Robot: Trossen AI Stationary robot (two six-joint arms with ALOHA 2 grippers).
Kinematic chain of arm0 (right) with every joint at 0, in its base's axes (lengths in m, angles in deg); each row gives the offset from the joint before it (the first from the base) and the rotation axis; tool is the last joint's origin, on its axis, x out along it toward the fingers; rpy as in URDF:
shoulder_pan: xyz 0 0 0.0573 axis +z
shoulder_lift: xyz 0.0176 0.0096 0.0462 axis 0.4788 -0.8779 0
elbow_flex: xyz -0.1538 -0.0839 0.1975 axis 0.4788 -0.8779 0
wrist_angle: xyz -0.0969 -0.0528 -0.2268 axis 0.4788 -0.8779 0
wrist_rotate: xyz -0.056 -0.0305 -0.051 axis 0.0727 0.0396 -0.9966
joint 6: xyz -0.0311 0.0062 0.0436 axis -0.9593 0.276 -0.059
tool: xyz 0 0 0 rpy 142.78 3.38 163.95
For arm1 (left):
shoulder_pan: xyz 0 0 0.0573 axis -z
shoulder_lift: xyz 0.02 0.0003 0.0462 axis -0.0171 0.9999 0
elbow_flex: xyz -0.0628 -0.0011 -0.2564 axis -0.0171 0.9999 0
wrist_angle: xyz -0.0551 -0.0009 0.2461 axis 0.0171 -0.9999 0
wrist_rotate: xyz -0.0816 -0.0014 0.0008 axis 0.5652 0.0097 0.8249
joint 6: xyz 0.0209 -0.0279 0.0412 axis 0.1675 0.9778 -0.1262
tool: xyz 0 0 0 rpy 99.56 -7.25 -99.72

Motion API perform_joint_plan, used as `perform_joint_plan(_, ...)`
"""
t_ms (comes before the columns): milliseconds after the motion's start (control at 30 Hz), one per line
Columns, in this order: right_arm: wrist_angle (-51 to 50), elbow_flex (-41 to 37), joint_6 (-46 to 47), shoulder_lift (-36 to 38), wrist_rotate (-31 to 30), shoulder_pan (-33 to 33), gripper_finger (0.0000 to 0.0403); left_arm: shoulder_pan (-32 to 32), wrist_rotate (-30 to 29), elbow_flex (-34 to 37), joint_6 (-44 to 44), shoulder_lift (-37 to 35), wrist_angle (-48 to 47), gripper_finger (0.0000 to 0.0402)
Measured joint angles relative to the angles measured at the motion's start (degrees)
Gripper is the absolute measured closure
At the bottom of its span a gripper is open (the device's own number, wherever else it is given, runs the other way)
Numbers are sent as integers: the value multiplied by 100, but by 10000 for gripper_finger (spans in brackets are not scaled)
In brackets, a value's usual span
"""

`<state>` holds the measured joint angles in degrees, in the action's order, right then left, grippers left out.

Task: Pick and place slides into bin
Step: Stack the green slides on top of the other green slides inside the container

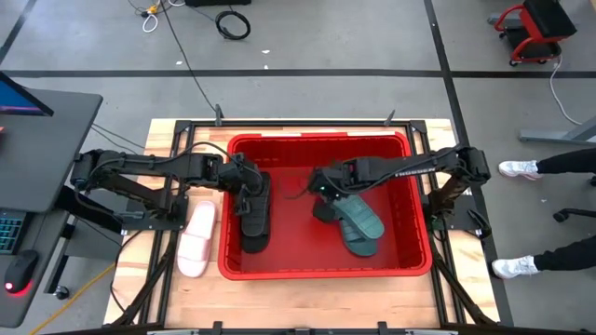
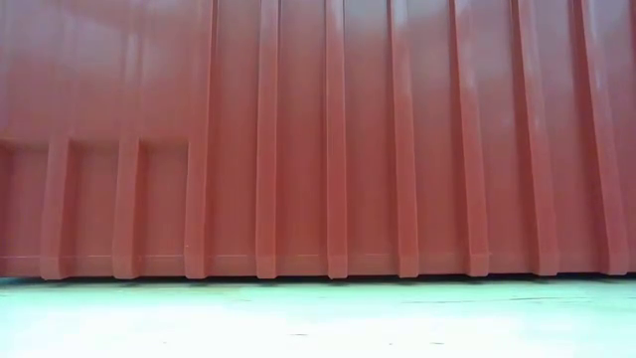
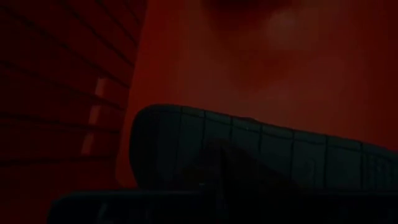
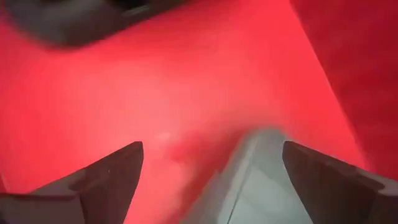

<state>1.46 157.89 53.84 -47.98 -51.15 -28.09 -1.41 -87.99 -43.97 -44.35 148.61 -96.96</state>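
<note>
The red bin fills the table's middle, and its ribbed wall fills the low view. Black slides lie inside it on the left, and one tread sole shows close in the left wrist view. My left gripper is right over them. A dark teal slide lies on the bin floor on the right. My right gripper is open over that slide's far end, a finger on either side. A pale pink slide lies on the table left of the bin.
Both arms reach over the bin's side walls. The bin floor between the black and teal slides is bare. A person's feet and a red cart are on the floor to the right, and a desk with a keyboard is on the left.
</note>
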Motion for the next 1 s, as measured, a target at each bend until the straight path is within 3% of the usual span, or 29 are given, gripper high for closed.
perform_joint_plan(167,48,-6,-1934,-163,826,-94,13,-7,0,0,9,-2,8,388)
perform_joint_plan(400,-175,-6,-3210,-866,889,-246,13,-7,0,0,296,-2,63,392)
perform_joint_plan(533,-679,-1,-3166,-1197,516,-271,15,-7,0,0,496,-2,19,381)
perform_joint_plan(700,-1807,-6,-2348,-1243,-6,-221,26,-7,0,0,743,-2,-27,380)
perform_joint_plan(1000,-2799,-19,-1254,-960,-59,-295,37,-7,-2,0,915,-2,27,395)
